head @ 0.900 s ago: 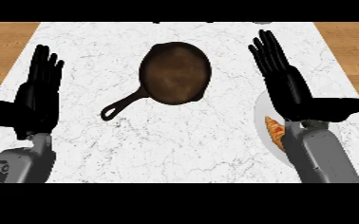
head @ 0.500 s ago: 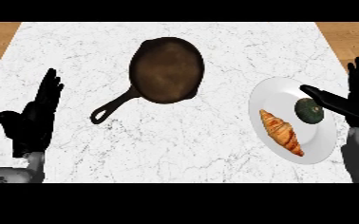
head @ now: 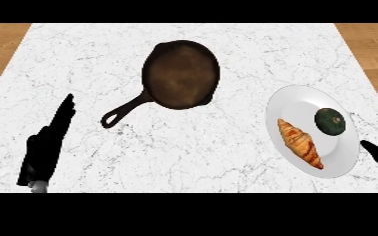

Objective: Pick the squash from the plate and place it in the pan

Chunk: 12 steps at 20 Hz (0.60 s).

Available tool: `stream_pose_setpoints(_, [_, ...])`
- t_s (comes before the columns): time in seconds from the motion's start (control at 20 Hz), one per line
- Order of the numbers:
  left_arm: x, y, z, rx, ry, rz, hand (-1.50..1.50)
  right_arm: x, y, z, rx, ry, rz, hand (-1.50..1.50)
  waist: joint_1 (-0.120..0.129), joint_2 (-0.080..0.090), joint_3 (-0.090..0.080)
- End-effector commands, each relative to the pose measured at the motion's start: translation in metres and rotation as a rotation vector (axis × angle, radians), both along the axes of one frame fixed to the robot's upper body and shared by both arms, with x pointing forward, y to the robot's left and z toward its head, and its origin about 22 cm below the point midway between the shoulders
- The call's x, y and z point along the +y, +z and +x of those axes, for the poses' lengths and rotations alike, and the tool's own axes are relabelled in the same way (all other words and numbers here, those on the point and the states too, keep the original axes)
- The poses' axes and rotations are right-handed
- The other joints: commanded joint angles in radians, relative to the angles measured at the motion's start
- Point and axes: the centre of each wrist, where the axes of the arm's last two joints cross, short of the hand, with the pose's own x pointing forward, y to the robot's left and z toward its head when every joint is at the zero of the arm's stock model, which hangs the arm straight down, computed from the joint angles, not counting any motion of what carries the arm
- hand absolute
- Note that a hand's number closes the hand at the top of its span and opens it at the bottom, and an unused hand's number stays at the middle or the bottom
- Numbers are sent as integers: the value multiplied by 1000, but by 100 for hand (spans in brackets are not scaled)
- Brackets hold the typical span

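The squash, dark green and round, lies on the white plate at the right side of the marble counter, toward the plate's right rim. A croissant lies just beside it on the same plate, slanting toward the lower right. The pan, dark and empty, sits well apart from the plate near the counter's middle, its handle pointing to the lower left. The left hand shows at the lower left, released, fingers straight and holding nothing. Of the right hand only a dark tip shows at the right edge beside the plate; whether it is released or clenched cannot be told.
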Motion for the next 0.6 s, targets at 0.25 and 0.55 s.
stream_pose_setpoints(0.25, [-14, 4, 0, 7, -62, 17, 0, -4, 80, -6, 372, 168, 10, -150, 46, -1, 1])
stream_pose_setpoints(0.55, [-27, -1, -3, 22, -94, 4, 0, 4, 154, 39, 439, 291, 76, -150, 66, 2, 5])
